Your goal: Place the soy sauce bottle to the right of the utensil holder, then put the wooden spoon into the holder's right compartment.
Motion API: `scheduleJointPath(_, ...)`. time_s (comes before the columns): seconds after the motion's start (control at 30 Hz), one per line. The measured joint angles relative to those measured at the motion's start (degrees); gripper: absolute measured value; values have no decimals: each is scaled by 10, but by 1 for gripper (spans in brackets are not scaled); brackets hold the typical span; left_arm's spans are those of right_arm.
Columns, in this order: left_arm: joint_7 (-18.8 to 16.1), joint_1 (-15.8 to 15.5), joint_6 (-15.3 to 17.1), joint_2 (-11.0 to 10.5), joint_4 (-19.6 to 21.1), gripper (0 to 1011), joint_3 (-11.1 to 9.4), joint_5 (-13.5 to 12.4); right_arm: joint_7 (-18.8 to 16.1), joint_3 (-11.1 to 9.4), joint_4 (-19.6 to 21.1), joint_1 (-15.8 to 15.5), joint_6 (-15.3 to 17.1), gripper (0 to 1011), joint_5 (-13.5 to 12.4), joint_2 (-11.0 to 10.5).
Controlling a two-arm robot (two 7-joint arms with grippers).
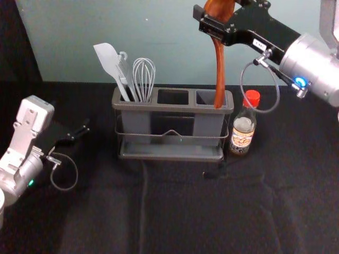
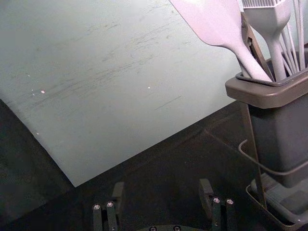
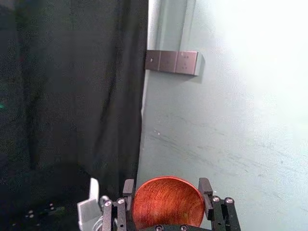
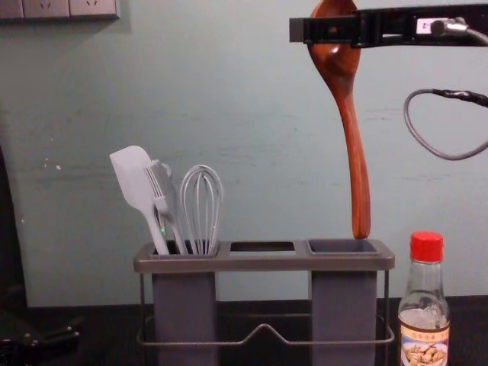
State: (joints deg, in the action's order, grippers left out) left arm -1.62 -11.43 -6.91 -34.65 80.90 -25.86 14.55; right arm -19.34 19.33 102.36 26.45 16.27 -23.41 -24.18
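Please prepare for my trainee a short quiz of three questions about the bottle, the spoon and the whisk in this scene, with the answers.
1. True or false: the soy sauce bottle stands to the right of the utensil holder.
2. What holds the wooden spoon?
a) the left gripper
b) the right gripper
c) both grippers
3. Fill in: the whisk stands in the holder's ____ compartment.

Key: 1 true; 2 b; 3 left.

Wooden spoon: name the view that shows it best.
Chest view: it shows nearly the whole wooden spoon, handle down. The head view shows the handle but crops the bowl; the right wrist view shows the bowl in the right pincer.
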Motion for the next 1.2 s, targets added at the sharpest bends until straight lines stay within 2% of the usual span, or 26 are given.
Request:
scheduleJointPath(0.3,0,0,0,0,0,1005,0,0,5,11,-52,36,0,834,6,14)
scheduleJointPath(0.63,0,0,0,0,0,1005,0,0,-6,25,-122,77,-12,834,14,31)
scheduleJointPath(0.93,0,0,0,0,0,1005,0,0,-16,37,-173,98,-26,834,21,44)
scheduleJointPath(1.2,0,0,0,0,0,1005,0,0,-27,44,-204,105,-32,834,23,51)
